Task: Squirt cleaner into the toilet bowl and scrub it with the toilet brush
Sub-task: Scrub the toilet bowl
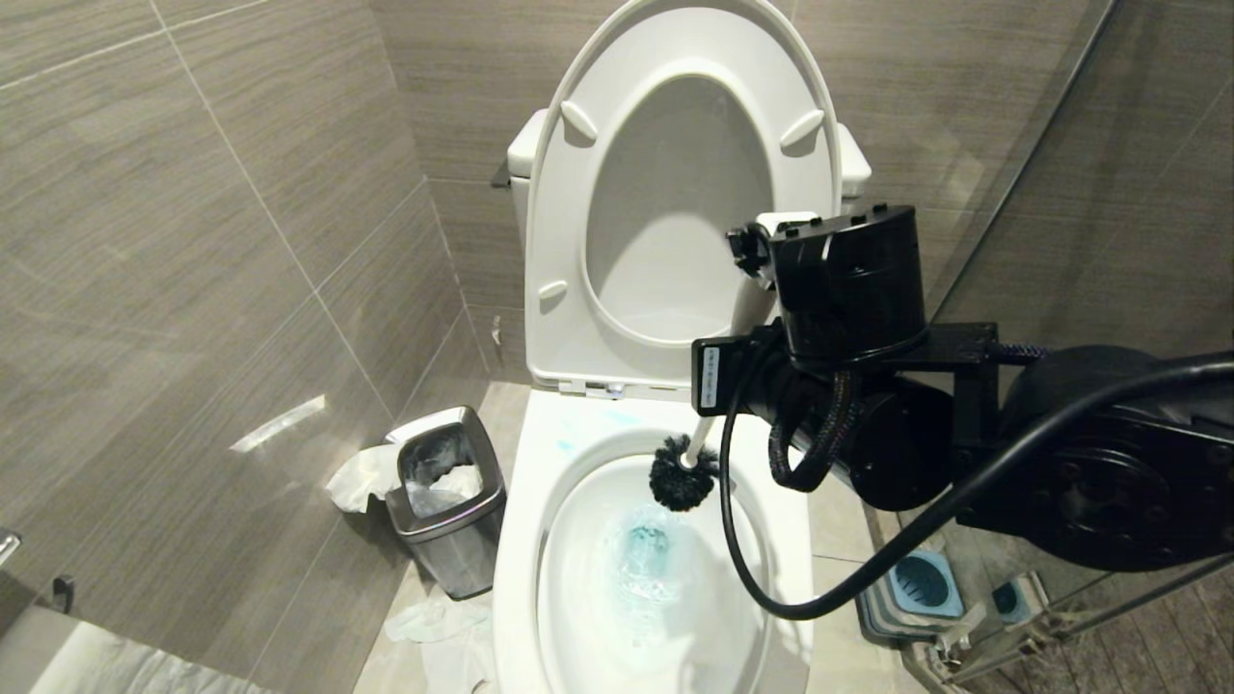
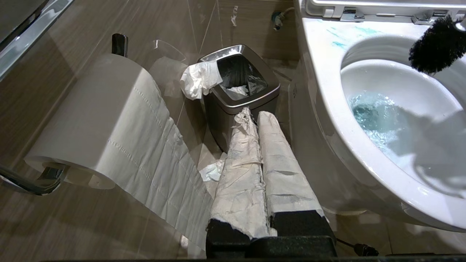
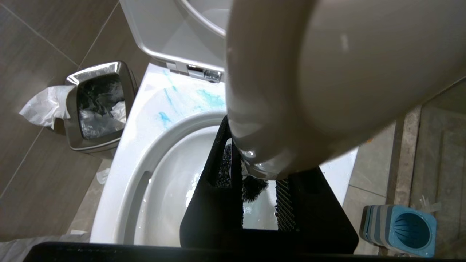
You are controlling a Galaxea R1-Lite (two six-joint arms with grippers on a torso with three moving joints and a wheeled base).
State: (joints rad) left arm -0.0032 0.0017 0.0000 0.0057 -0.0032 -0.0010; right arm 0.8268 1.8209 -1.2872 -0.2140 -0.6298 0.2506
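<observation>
The white toilet bowl (image 1: pixel 525 540) stands open, seat and lid raised. Turquoise cleaner tints the churning water (image 1: pixel 641 554) and streaks the back rim (image 3: pixel 211 98). My right gripper (image 3: pixel 260 171) is shut on the white handle of the toilet brush (image 3: pixel 309 72), above the bowl's right rear. The black bristle head (image 1: pixel 683 472) hangs just inside the back of the bowl, above the water. It also shows in the left wrist view as a black brush head (image 2: pixel 437 45). My left gripper (image 2: pixel 255 114), its fingers wrapped in white paper, is shut and empty, low beside the bowl's left.
A steel waste bin (image 1: pixel 445 496) with tissue spilling out stands left of the toilet. A toilet paper roll (image 2: pixel 91 120) hangs on the left wall. The blue-topped brush holder (image 3: pixel 411 229) sits on the floor right of the toilet, by a glass partition.
</observation>
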